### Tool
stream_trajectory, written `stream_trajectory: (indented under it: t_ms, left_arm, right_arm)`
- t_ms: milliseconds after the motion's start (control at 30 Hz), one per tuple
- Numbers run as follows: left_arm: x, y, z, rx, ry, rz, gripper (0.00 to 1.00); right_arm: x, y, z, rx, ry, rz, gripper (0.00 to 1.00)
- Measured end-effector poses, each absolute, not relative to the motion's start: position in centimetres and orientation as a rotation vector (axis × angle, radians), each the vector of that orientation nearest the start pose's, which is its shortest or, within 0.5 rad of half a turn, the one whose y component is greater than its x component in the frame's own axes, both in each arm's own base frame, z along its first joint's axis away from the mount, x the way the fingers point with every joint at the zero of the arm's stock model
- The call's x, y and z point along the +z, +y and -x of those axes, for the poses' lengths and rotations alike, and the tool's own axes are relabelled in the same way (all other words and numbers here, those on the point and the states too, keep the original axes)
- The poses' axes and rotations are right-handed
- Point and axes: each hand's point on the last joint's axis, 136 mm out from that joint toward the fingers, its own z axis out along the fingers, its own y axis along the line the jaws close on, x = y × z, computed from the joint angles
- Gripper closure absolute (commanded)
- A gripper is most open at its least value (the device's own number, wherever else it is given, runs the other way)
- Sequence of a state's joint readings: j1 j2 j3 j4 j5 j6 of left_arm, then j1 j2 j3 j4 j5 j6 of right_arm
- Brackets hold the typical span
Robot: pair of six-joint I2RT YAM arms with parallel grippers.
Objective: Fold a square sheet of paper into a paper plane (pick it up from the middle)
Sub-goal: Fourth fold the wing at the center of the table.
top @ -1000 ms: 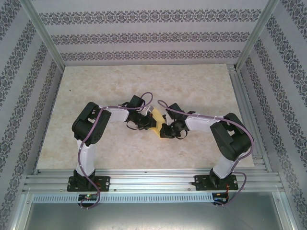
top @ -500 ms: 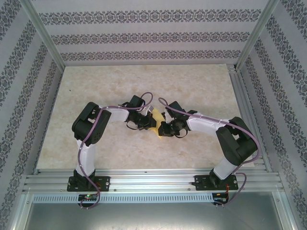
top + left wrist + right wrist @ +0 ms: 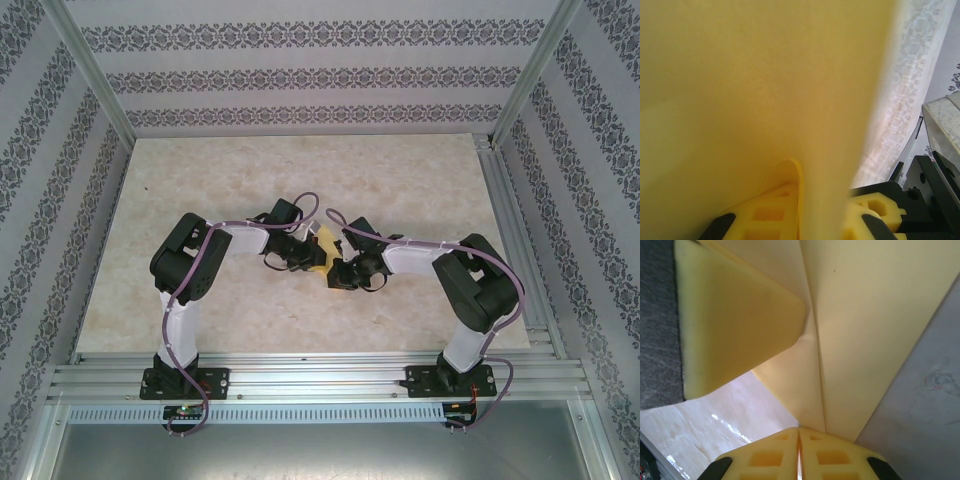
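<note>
The square sheet of paper (image 3: 322,250) is held between the two arms over the middle of the table (image 3: 420,180), and appears to rest on it. The left gripper (image 3: 824,197) is pinched shut on one edge, with the sheet passing between its fingers. The right gripper (image 3: 799,430) is pressed together on the opposite edge. From the right wrist a crease is seen running up from the closed jaws, with a flap turned over to the left — so some folding is judged done. A slim dart is not yet made out, so more folds are judged left. Patterned walls (image 3: 300,80) and frame (image 3: 300,375) stand well apart — the crowding comes from the wrists themselves.
</note>
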State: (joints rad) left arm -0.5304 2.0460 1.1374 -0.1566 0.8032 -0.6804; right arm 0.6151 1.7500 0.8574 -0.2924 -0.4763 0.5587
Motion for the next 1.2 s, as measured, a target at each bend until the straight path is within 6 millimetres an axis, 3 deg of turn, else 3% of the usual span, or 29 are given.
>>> stream_trajectory:
  t_ms: [67,333,533,633,800,967,1200]
  left_arm:
    - [2.4,-32.6,-31.1,-1.415,2.861,-0.101,0.82]
    - [2.6,-32.5,-31.1,-1.393,2.881,-0.093,0.80]
    - [2.9,-31.7,-31.2,-1.317,2.893,-0.077,0.70]
    - [3.7,-31.3,-31.7,-1.290,2.874,-0.064,0.73]
    - [5.8,-30.7,-32.7,-1.286,2.822,-0.031,0.68]
    - [7.8,-30.1,-33.4,-1.261,2.780,0.047,0.72]
    - [10.5,-27.8,-33.3,-1.140,2.720,0.231,0.81]
  right_arm:
    - [1.0,26.8,-24.2,0.919,2.932,0.225,0.93]
    - [1.0,26.8,-24.3,0.935,2.918,0.227,0.96]
    - [1.0,26.8,-24.3,0.936,2.918,0.226,0.96]
    - [1.0,26.8,-24.3,0.938,2.916,0.228,0.96]
    - [1.0,26.8,-24.3,0.953,2.914,0.224,0.96]
    - [1.0,26.9,-24.3,0.960,2.913,0.219,0.96]
    - [1.0,26.9,-24.3,0.967,2.914,0.211,0.96]
